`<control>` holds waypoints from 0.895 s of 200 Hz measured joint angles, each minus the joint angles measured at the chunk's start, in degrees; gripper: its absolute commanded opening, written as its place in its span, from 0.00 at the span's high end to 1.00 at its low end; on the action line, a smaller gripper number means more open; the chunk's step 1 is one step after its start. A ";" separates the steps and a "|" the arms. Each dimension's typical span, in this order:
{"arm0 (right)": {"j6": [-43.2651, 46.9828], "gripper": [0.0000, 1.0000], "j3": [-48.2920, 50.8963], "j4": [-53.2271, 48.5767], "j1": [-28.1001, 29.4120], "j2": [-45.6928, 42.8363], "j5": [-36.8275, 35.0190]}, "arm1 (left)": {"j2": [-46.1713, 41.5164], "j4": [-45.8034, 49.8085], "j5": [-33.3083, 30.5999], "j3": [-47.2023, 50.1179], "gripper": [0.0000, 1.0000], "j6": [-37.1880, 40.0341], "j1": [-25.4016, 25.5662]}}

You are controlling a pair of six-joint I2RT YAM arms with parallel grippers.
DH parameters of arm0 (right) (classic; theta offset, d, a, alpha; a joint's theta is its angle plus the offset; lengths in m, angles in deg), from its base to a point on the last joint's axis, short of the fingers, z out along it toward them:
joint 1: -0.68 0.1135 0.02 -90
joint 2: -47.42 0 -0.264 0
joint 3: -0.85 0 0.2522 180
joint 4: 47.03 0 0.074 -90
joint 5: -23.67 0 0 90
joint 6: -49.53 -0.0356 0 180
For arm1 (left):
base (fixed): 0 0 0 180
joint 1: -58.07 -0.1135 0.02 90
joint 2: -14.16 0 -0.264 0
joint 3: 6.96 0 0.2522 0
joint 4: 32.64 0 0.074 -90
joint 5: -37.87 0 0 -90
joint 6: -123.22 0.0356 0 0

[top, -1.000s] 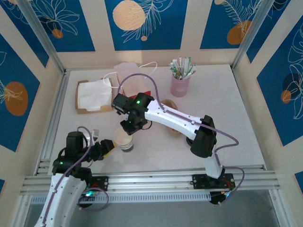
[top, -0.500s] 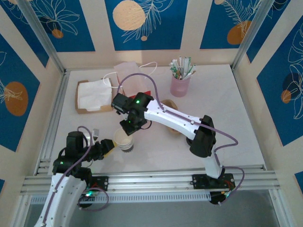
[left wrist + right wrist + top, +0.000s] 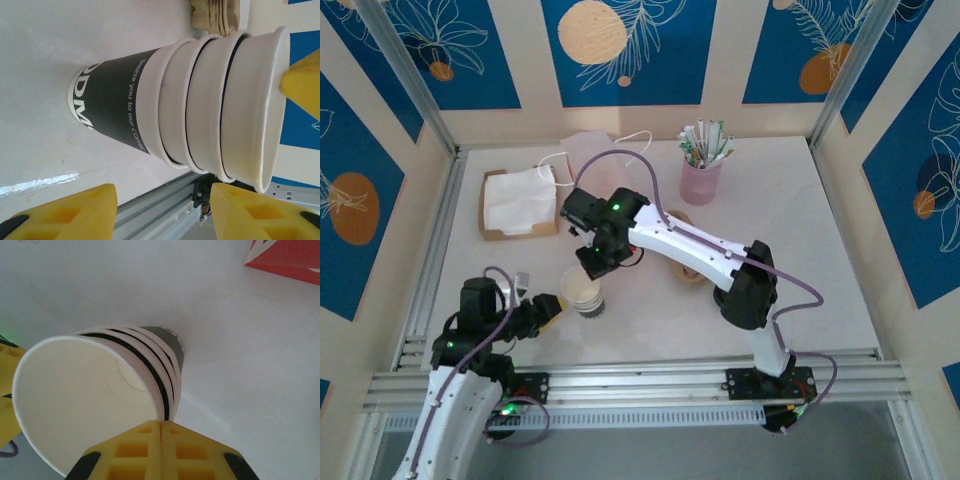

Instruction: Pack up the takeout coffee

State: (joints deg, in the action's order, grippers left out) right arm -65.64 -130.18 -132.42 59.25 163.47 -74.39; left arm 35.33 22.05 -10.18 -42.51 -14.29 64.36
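The takeout coffee is a stack of several nested paper cups (image 3: 583, 294), standing near the table's front left. The stack has a dark printed band (image 3: 115, 100) low down and a white, open inside (image 3: 85, 400). My right gripper (image 3: 596, 262) reaches down from behind it. In the right wrist view the right gripper (image 3: 161, 423) is shut, pinching the stack's rim where the walls meet the seam of its pads. My left gripper (image 3: 548, 313) sits just left of the stack. In the left wrist view the left gripper (image 3: 162, 202) is open, with the cups beyond its yellow fingertips (image 3: 75, 210).
A red-and-white bag (image 3: 592, 152) stands at the back, its red corner (image 3: 287, 255) in the right wrist view. A pink cup of sticks (image 3: 701, 172) is at the back right and a napkin box (image 3: 516, 204) at the back left. Brown cardboard (image 3: 686, 228) lies under the right arm.
The right gripper's fingers closed onto the cup rim, and its wrist shifted slightly toward the back. The left arm stayed put.
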 measured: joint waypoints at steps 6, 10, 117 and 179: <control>-0.02 1.00 0.00 0.26 -0.22 0.00 0.55 | 0.00 0.00 0.00 0.00 0.47 0.00 0.00; 0.00 1.00 0.00 0.39 -0.35 0.00 0.81 | 0.00 0.00 0.00 0.00 0.47 0.00 0.00; -0.44 1.00 2.08 3.32 -2.14 -3.96 5.77 | 0.00 0.50 -0.11 -0.68 0.40 0.09 -0.02; -0.44 1.00 4.02 5.42 -3.15 -10.54 6.80 | 0.74 6.75 -3.72 -10.54 0.30 5.31 0.00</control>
State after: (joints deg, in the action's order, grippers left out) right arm -66.08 -126.16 -127.00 56.10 152.94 -67.59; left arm 36.07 28.80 -13.89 -53.04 -8.98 64.36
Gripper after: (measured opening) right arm 0.066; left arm 0.672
